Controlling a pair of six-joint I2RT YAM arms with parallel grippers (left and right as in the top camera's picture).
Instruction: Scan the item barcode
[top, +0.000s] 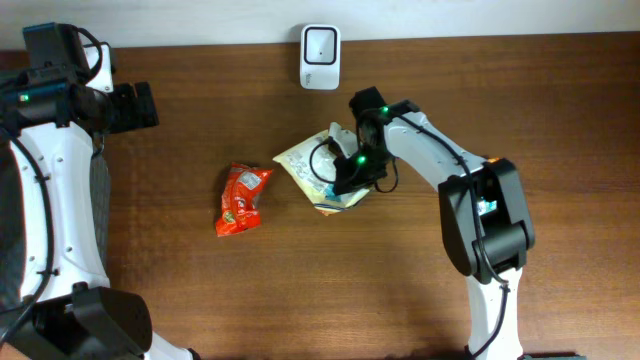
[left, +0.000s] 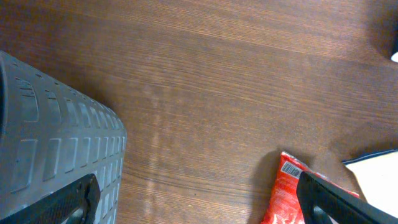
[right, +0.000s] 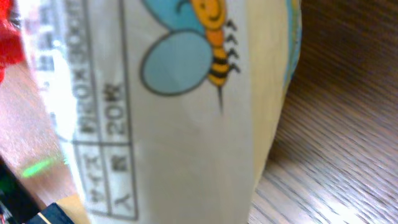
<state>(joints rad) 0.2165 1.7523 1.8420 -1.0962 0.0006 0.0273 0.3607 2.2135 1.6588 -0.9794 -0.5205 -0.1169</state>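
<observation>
A pale yellow-and-white packet (top: 312, 165) with a bee picture (right: 211, 43) lies at the table's middle. My right gripper (top: 352, 172) is down on its right edge and shut on it. The packet fills the right wrist view (right: 174, 124), hiding the fingers. A red snack packet (top: 240, 198) lies to the left, its barcode (left: 291, 168) facing up. The white scanner (top: 320, 43) stands at the back edge. My left gripper (top: 135, 105) hovers open at the far left with nothing between its fingers (left: 336, 199), the red packet (left: 283, 199) just beside the right one.
A grey ribbed bin (left: 50, 143) lies under the left arm at the table's left side. Bare brown wood (top: 560, 110) spreads right of the right arm. A corner of the pale packet (left: 379, 177) shows in the left wrist view.
</observation>
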